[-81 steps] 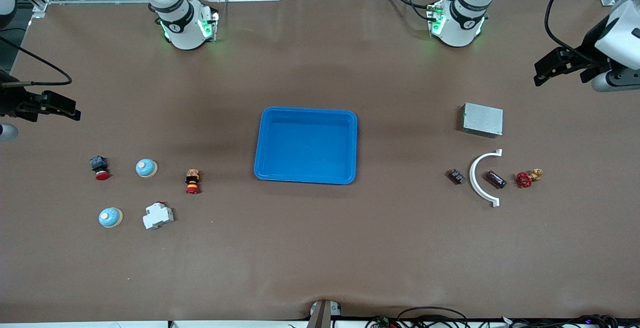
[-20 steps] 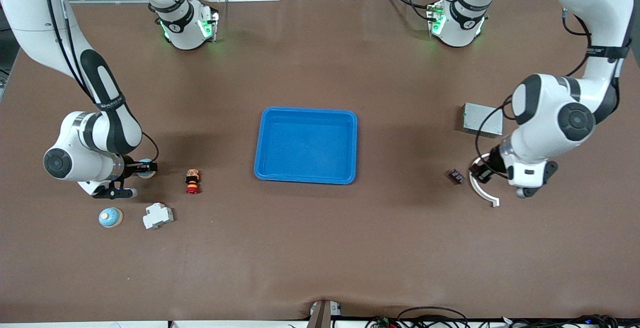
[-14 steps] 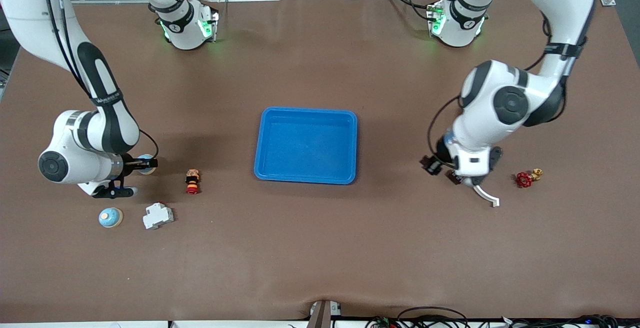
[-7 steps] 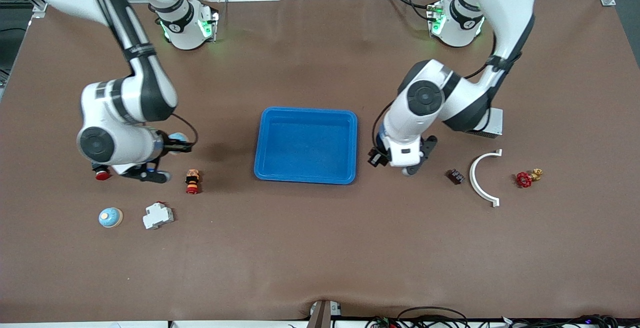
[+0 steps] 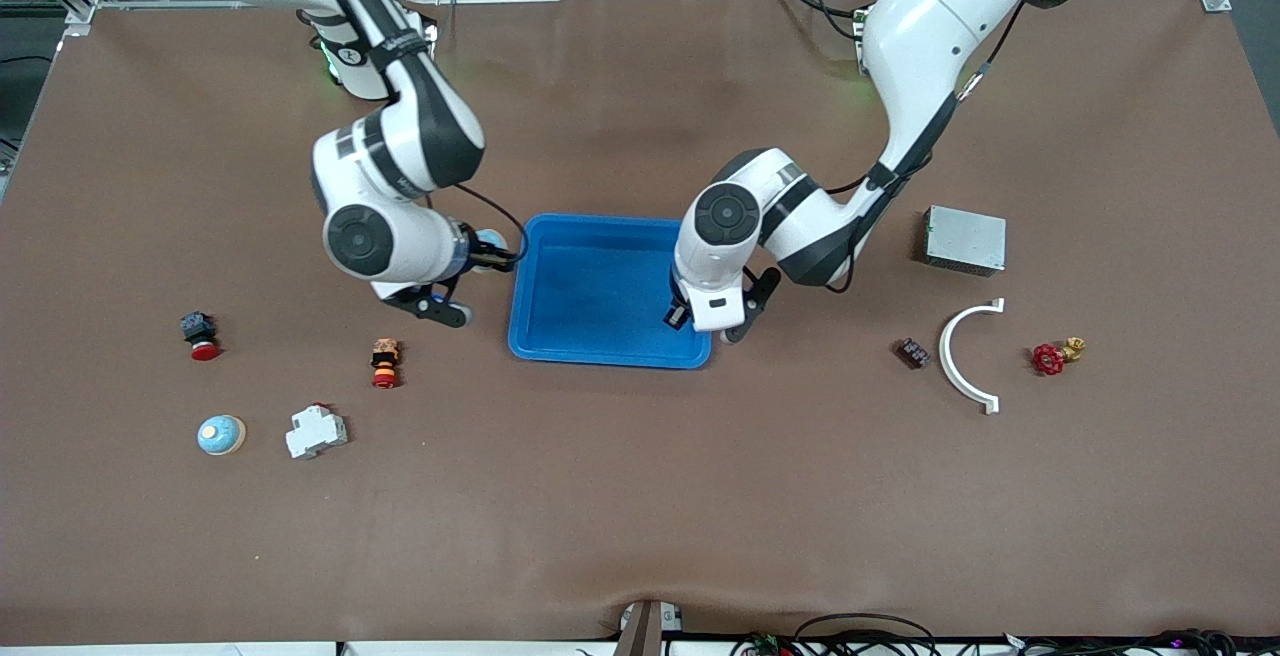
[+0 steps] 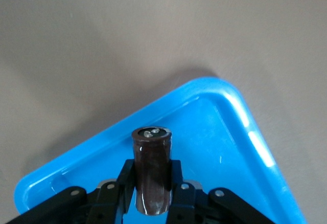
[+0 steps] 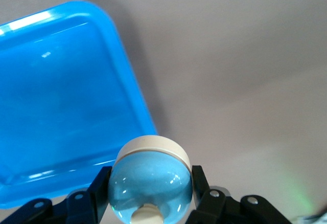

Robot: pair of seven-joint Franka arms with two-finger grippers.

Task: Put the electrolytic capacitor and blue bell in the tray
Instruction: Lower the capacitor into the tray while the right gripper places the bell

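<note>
Two arms: both reach in toward the middle of the table, each one carrying a small thing.
Tray: the blue tray (image 5: 612,291) sits flat in the middle of the table, with nothing lying in it.
Left gripper: the left gripper (image 5: 679,315) is up in the air over the tray's edge at the left arm's end; its fingers (image 6: 125,180) pinch the capacitor.
Capacitor: the dark brown capacitor (image 6: 152,169) is a small can with a shiny top, held between the fingers above the inside of the tray.
Right gripper: the right gripper (image 5: 497,255) is over the table just beside the tray's edge at the right arm's end; its fingers (image 7: 99,191) squeeze the blue bell.
Blue bell: the held blue bell (image 7: 150,179) is round, with a cream rim, and it is not over the tray yet.
Second bell: another blue bell (image 5: 221,434) sits on the table at the right arm's end, beside a white block (image 5: 316,430).
Buttons: two red buttons (image 5: 201,334) (image 5: 385,361) lie near there too.
Other end: a grey box (image 5: 964,240), a white curved piece (image 5: 962,356), a small dark part (image 5: 911,353) and a red knob (image 5: 1048,359) lie at the left arm's end.
</note>
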